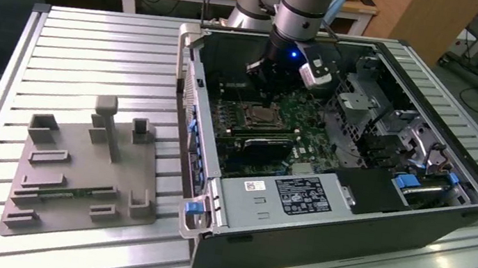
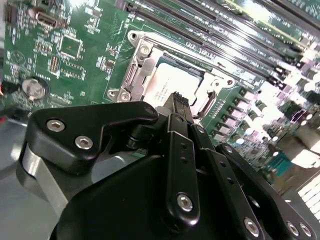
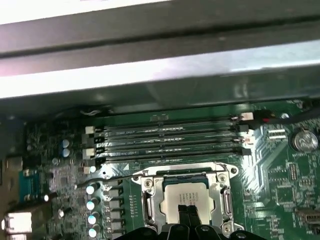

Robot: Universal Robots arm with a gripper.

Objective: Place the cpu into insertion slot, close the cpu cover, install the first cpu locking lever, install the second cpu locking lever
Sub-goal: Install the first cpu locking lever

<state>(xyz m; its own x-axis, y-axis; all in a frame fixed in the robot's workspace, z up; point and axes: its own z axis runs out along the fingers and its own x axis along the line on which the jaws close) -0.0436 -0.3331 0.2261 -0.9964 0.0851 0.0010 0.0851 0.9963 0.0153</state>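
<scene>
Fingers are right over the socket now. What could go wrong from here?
1. The shut fingers hang just above the cpu. Coming down further could press on or scratch its metal top.
2. The memory slots run close beside the cpu cover. A sideways sweep might clip them.

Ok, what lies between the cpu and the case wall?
A bank of long parallel memory slots on the green motherboard lies between the cpu and the case wall, seen in the first wrist view.
</scene>
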